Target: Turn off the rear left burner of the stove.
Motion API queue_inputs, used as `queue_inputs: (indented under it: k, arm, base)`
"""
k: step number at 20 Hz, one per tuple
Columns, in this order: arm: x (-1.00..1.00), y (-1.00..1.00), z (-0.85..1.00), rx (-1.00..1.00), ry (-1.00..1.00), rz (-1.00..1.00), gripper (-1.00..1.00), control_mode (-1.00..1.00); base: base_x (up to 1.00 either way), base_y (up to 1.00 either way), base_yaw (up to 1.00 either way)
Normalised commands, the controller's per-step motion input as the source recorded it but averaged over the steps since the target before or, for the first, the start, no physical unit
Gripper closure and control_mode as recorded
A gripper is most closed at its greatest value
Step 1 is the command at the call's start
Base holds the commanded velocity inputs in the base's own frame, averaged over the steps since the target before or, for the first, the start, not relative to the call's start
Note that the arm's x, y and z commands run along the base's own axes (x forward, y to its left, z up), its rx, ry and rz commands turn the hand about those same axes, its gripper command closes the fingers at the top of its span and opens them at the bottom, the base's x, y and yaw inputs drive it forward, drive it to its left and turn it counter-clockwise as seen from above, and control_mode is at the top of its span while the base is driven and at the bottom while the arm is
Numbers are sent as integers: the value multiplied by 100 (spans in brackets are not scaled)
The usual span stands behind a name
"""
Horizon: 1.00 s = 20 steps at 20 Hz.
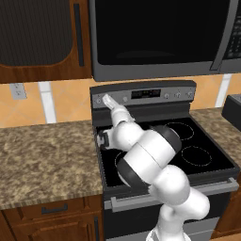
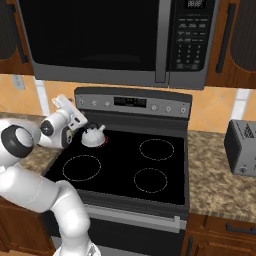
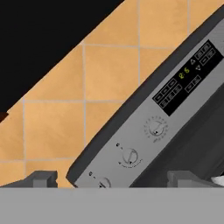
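The stove is a black glass-top range with a grey back panel that carries round knobs and a dark display. The rear left burner shows a red glow at its rim, and a small white kettle sits on it. My gripper hovers over the stove's rear left corner, just in front of the panel's left end. In the hand view the gripper is open and empty, facing three left knobs. In the left base view my arm hides the burner.
A black microwave hangs low over the stove. Granite counters flank it on the left and on the right, where a grey toaster stands. Orange tiled wall lies behind the panel.
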Motion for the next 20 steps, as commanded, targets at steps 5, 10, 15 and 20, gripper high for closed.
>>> queue_inputs:
  k: [5, 10, 15, 20]
  arm:
    - [12, -28, 0, 5, 0, 1, -100, -100]
    - [25, 0, 0, 0, 0, 0, -100, -100]
    - [31, 2, -13, 0, 2, 0, -100, -100]
    - [25, 7, -34, 0, 2, 0, -100, -100]
  base:
    - [0, 0, 0]
    - [0, 0, 0]
    - [0, 0, 0]
    - [0, 0, 0]
